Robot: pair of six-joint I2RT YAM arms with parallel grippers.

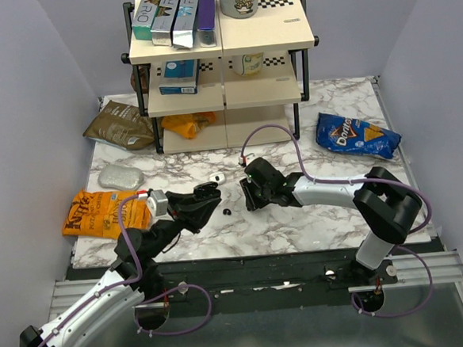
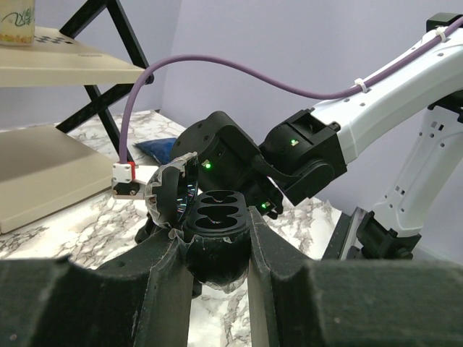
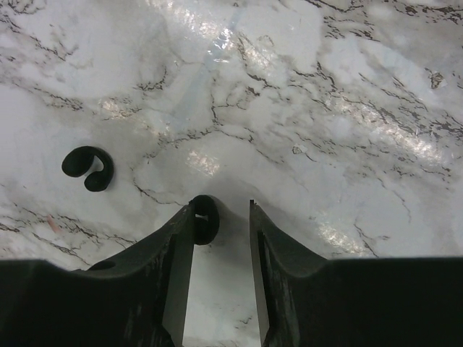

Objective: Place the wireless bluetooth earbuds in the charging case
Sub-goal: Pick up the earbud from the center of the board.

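Note:
My left gripper is shut on the black charging case and holds it above the marble table. The case's lid stands open and both of its wells show empty. In the top view the case sits just left of my right gripper. My right gripper is low over the table and open. One black earbud lies between its jaws against the left fingertip, apart from the right one. A second, C-shaped black earbud lies on the marble to the left, and the top view shows it as a black speck.
A small white object lies behind the case. An orange snack bag and a silver pouch are at the left, and a blue chip bag at the right. A shelf rack stands at the back, with a brown bag to its left.

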